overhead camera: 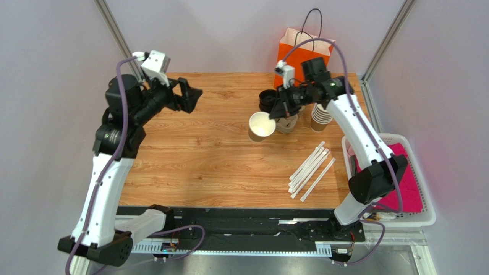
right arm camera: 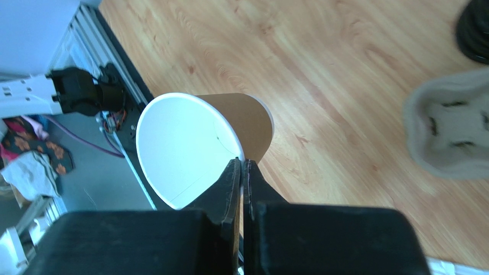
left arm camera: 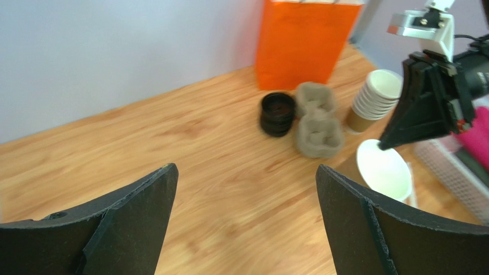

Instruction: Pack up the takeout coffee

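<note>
Pinching paper cup rim, right gripper; clamp clear only at wrist.

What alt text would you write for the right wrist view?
The right gripper pinches the rim of a lidless brown paper cup, white inside, over a wooden table. A pulp cup carrier lies at the right edge.

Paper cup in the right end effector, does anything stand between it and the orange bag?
Yes. The cardboard cup carrier and the stack of black lids sit on the table between the paper cup and the orange bag, carrier nearest the cup. The right end effector pinches the cup's rim.
</note>
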### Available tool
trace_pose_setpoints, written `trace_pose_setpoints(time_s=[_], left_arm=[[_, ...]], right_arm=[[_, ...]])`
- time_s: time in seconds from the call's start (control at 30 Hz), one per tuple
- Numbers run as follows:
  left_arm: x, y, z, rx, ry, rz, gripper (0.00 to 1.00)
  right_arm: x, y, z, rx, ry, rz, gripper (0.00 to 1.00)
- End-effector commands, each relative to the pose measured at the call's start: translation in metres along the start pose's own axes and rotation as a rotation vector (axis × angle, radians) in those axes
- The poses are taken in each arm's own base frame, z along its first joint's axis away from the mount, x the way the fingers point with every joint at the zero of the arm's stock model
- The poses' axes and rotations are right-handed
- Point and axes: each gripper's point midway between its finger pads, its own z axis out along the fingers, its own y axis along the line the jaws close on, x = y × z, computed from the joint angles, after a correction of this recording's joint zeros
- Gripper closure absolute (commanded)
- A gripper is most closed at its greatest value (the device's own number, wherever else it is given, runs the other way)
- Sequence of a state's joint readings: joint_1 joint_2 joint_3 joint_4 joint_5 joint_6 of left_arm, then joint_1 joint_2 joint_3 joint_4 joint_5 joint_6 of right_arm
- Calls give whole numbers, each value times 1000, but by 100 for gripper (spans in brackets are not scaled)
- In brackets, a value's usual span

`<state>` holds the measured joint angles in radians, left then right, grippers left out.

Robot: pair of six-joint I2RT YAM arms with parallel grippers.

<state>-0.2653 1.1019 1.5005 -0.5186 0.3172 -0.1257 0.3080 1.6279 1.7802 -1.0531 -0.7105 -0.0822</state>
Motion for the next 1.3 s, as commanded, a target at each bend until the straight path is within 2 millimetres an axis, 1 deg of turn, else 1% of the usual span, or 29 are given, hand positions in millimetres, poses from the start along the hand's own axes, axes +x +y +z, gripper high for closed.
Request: trace_pose_setpoints(time_s=[0.0,0.03,0.07,0.1,0.13,0.17,0.23,0.27,0.3,0.33,0.37,0.4,0.47,0.6,0.77,0.87,0.93,0.97,1.0,1.07,1.1,1.17,1.2,1.23,1.27], left_arm=[[65,43,-35,-206,261,45,1],[73,36,-43,-169,282,51,1],[80,35,-46,-153,293,37,1],[96,36,-49,-143,323,11,1],[99,28,-52,-103,322,-6,1],[110,26,-52,-91,345,-25,1],[119,23,-53,-62,365,-48,1],[126,22,-53,-65,379,-81,1],[127,22,-52,-56,380,-90,1],[131,22,-51,-55,389,-101,1],[134,22,-50,-53,399,-110,1],[134,22,-49,-48,401,-118,1],[138,22,-46,-41,412,-137,1],[140,19,-39,-11,409,-162,1],[144,21,-32,-13,414,-186,1],[144,23,-29,-14,413,-193,1],[144,24,-27,-16,416,-203,1],[144,23,-27,-15,418,-206,1],[144,24,-26,-13,420,-207,1],[144,23,-25,-10,423,-206,1],[143,23,-24,-4,422,-206,1],[140,21,-24,10,420,-208,1],[140,20,-24,13,420,-210,1],[137,19,-23,18,414,-209,1],[136,19,-23,24,414,-208,1]], right_arm=[[17,8,55,21,105,-83,100],[19,11,65,15,117,-86,100],[30,17,83,-3,165,-85,100],[34,18,91,-9,184,-85,100],[38,21,99,-15,200,-81,100],[47,22,112,-11,234,-82,100],[55,22,124,3,258,-99,100],[65,23,133,14,288,-116,100],[69,24,138,14,296,-123,100],[75,30,143,-1,309,-130,100],[87,28,147,-3,336,-123,100],[91,29,151,-8,342,-128,100],[106,30,157,-20,371,-124,100],[113,27,165,-29,370,-134,100],[115,26,167,-34,350,-160,100],[119,26,167,-47,352,-169,99],[123,25,167,-53,359,-178,93],[124,25,167,-54,360,-180,89],[123,25,165,-55,359,-189,81],[123,27,162,-59,357,-193,74],[121,29,160,-61,352,-197,65],[112,33,153,-68,334,-206,58],[105,38,147,-72,314,-212,50],[96,37,142,-79,292,-209,46],[80,41,134,-80,252,-213,44]])
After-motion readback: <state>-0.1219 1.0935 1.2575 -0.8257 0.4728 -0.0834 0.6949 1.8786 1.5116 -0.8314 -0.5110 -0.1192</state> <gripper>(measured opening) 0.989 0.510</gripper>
